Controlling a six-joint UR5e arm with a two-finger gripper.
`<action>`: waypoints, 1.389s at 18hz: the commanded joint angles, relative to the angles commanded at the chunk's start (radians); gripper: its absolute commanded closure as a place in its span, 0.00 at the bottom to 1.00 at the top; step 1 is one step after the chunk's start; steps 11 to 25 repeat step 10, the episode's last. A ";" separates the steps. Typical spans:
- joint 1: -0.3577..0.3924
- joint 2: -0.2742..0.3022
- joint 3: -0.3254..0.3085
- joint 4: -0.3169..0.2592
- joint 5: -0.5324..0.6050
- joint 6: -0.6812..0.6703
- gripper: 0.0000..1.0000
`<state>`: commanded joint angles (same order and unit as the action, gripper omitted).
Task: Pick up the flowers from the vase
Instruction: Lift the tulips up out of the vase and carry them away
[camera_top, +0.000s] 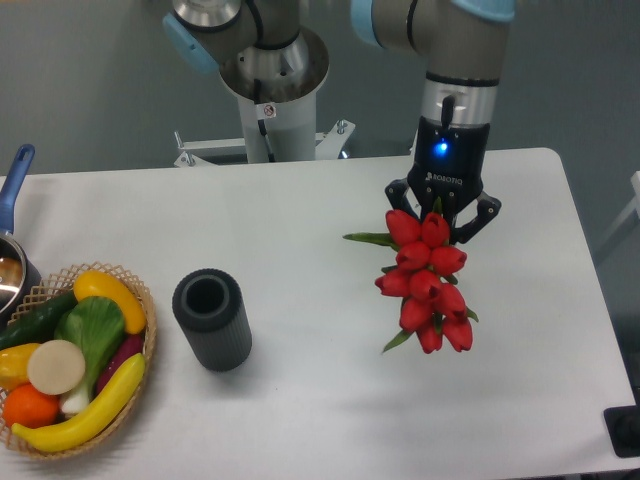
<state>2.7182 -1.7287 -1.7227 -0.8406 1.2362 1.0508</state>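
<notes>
The flowers (425, 280), a bunch of red tulips with green leaves, hang in the air over the right half of the table. My gripper (443, 216) is shut on their stems just above the buds, pointing down at a slant. The stems themselves are hidden behind the buds and fingers. The vase (212, 319), a dark ribbed cylinder, stands upright and empty at the left of the middle, well apart from the bunch.
A wicker basket (148, 345) with fruit and vegetables sits at the front left edge. A pot with a blue handle (14, 180) shows at the far left. The arm's base column (272, 90) rises behind the table.
</notes>
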 joint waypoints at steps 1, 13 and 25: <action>-0.002 -0.006 0.002 -0.002 0.032 0.000 1.00; -0.092 -0.066 0.014 -0.077 0.250 0.025 1.00; -0.092 -0.066 0.014 -0.077 0.250 0.025 1.00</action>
